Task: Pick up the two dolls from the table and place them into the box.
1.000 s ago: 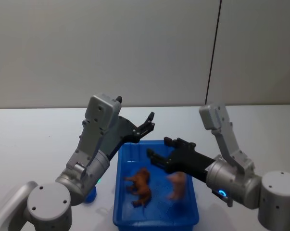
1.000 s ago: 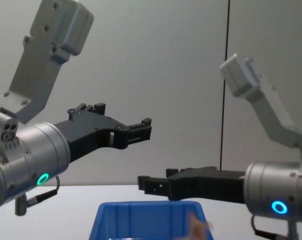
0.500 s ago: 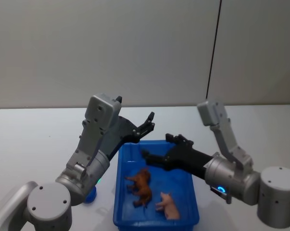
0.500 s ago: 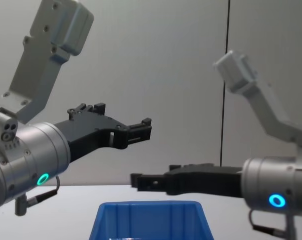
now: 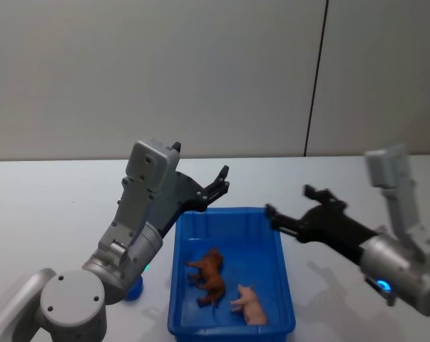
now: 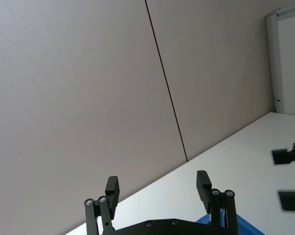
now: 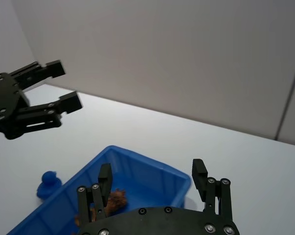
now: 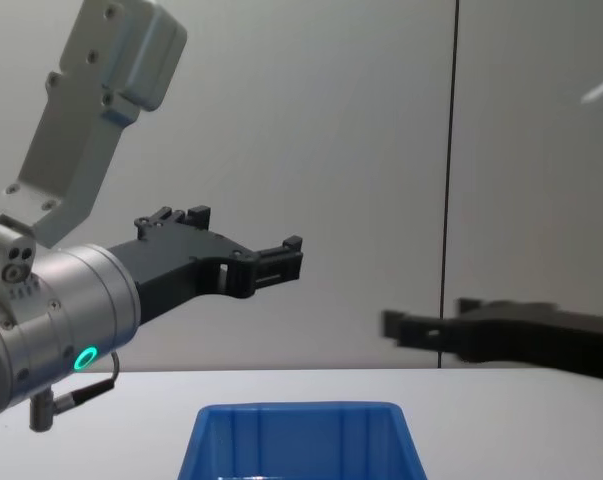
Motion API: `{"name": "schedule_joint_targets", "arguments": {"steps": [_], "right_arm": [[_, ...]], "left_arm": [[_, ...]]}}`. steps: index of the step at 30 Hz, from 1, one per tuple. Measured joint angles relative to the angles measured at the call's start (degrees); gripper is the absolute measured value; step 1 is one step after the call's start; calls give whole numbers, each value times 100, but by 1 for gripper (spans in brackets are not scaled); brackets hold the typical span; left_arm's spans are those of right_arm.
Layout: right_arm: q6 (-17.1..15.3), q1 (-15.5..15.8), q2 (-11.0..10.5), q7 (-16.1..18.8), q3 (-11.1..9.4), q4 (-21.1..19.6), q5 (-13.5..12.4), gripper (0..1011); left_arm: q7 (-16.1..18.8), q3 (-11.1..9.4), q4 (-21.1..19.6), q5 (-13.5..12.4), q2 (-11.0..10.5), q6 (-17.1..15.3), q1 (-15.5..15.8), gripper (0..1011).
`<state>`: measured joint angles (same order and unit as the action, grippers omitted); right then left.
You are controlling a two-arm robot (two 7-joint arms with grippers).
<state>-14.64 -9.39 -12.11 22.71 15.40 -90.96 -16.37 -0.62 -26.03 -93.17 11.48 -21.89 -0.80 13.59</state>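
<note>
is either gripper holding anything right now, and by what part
Nothing is held. The left gripper and right gripper are both open and empty. The brown doll and pink doll lie in the box.

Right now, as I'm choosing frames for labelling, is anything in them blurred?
Head view: the right claw is smeared; the left claw, the box, the brown doll and the pink doll are crisp. Chest view: right claw smeared too, left claw sharp.

You have the white table [image 5: 50, 192] carrying the blue box [image 5: 229, 211], with a small blue duck [image 7: 48, 182] just beside the box's left wall.
</note>
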Motion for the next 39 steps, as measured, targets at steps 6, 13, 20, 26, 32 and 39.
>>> {"name": "schedule_joint_targets", "arguments": {"steps": [6, 13, 20, 26, 32, 39], "right_arm": [[306, 373, -325, -336, -245, -344, -308, 1001], [787, 904, -751, -776, -603, -741, -745, 1001], [1135, 1276, -1031, -1045, -850, -996, -1053, 1001], [1166, 1293, -1041, -1090, -854, -1015, -1056, 1001], [1189, 1234, -969, -1263, -718, -1015, -820, 1001], [1235, 1118, -833, -1608, -458, -1020, -376, 1001]], "left_arm": [[0, 0, 0, 0, 0, 0, 0, 1001], [0, 0, 0, 0, 0, 0, 0, 1001], [0, 0, 0, 0, 0, 0, 0, 1001], [-1, 0, 0, 0, 0, 0, 0, 1001], [-1, 0, 0, 0, 0, 0, 0, 1001], [-1, 0, 0, 0, 0, 1, 0, 1001]]}}
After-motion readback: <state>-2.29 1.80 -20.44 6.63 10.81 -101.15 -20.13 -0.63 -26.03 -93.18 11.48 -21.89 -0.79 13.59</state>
